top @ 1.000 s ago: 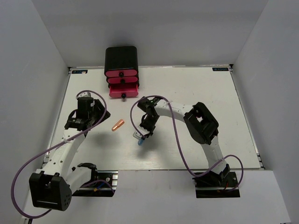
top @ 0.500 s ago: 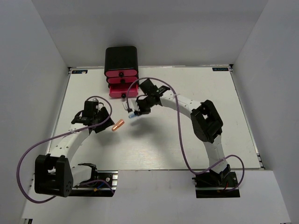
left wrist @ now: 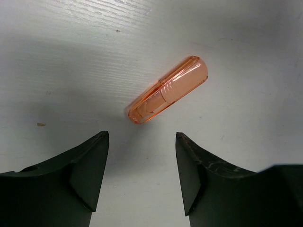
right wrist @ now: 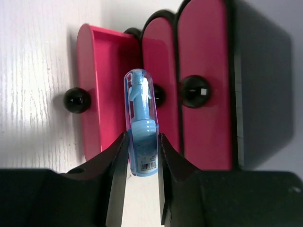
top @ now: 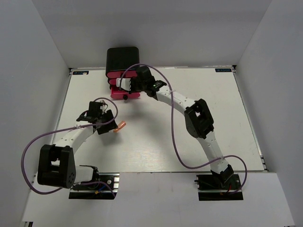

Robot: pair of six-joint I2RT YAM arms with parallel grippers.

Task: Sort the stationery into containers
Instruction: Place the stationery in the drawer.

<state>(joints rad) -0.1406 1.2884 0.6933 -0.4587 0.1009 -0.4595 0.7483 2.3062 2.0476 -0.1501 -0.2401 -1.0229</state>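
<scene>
A black box (top: 122,59) with three pink drawers stands at the table's far edge. Its bottom drawer (top: 124,94) is pulled open; it shows in the right wrist view (right wrist: 92,94). My right gripper (top: 127,84) is shut on a blue capsule (right wrist: 141,124) and holds it above the open drawer. An orange capsule (top: 120,126) lies on the table. In the left wrist view the orange capsule (left wrist: 168,96) lies just ahead of my left gripper (left wrist: 142,137), which is open and empty, its fingers apart from the capsule.
The two upper drawers (right wrist: 203,90) are shut, each with a black knob (right wrist: 195,91). Grey walls close in the white table (top: 203,118) on three sides. Purple cables loop off both arms.
My right gripper has carried the blue capsule from mid-table up to the open bottom drawer. My left gripper has moved right, close to the orange capsule.
</scene>
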